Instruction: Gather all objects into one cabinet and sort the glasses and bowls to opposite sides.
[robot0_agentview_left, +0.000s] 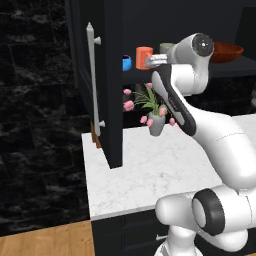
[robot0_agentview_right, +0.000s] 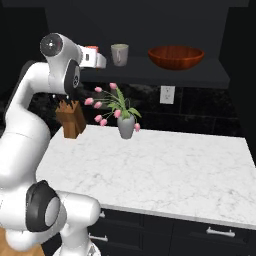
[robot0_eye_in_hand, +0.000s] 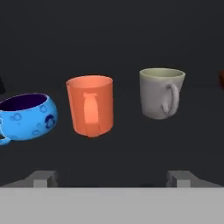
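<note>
The black cabinet stands open, its door (robot0_agentview_left: 112, 100) swung out with a long silver handle (robot0_agentview_left: 90, 80). On its dark shelf (robot0_agentview_right: 210, 72) stand, left to right, a blue mug (robot0_eye_in_hand: 27, 116), an orange cup (robot0_eye_in_hand: 89, 105), a grey-beige mug (robot0_eye_in_hand: 159, 92) and a wide red-brown bowl (robot0_agentview_right: 176, 56). My gripper (robot0_eye_in_hand: 111, 177) is open and empty, a short way in front of the orange cup, with its fingertips (robot0_eye_in_hand: 41, 178) clear of everything. From the left base view the gripper (robot0_agentview_left: 150, 62) sits just before the orange cup (robot0_agentview_left: 143, 56), next to the grey-beige mug.
Below the shelf lies a white marble counter (robot0_agentview_right: 150, 165) with a vase of pink tulips (robot0_agentview_right: 126, 125) and a wooden knife block (robot0_agentview_right: 71, 120) at its back. Black drawers (robot0_agentview_right: 220, 232) run under the counter. The open door juts out over the counter's left end.
</note>
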